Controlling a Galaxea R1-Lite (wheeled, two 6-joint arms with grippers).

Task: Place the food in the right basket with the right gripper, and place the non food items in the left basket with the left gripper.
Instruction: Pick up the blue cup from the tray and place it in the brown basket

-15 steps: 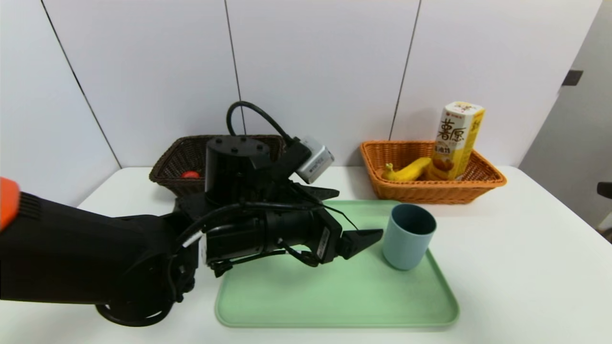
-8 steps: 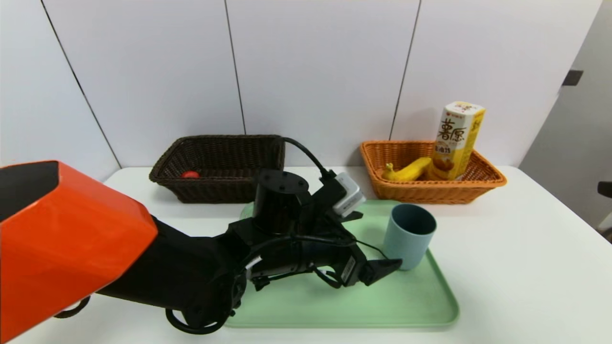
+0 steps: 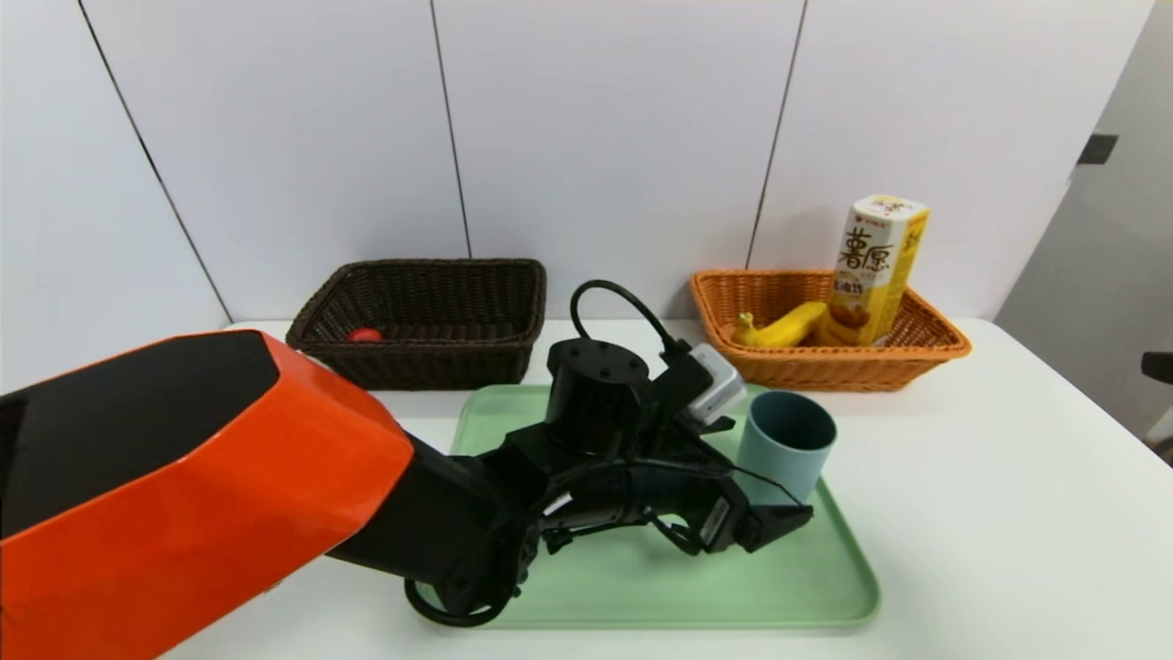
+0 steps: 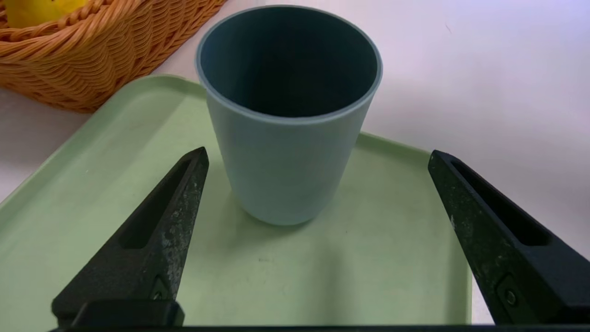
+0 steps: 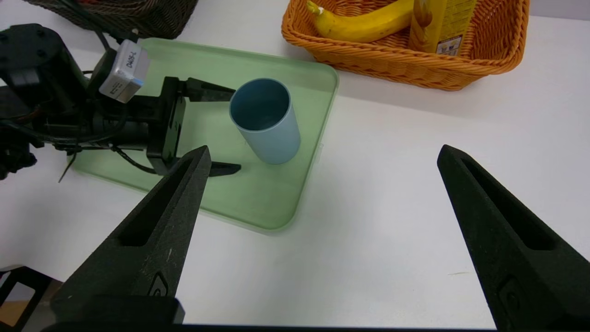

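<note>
Left gripper approaching the cup.
We see its jaws spread wide; the upright cup stands just beyond them, to the right on the tray.

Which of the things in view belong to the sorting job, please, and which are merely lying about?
Job: cup, left gripper, dark basket, red duck, orange basket, banana, snack box, parked right gripper.
Bystanders: green tray, table.

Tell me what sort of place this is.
Probably a robot test room, not a kitchen: a bare white table against plain wall panels, with a green tray and two baskets laid out for sorting.
</note>
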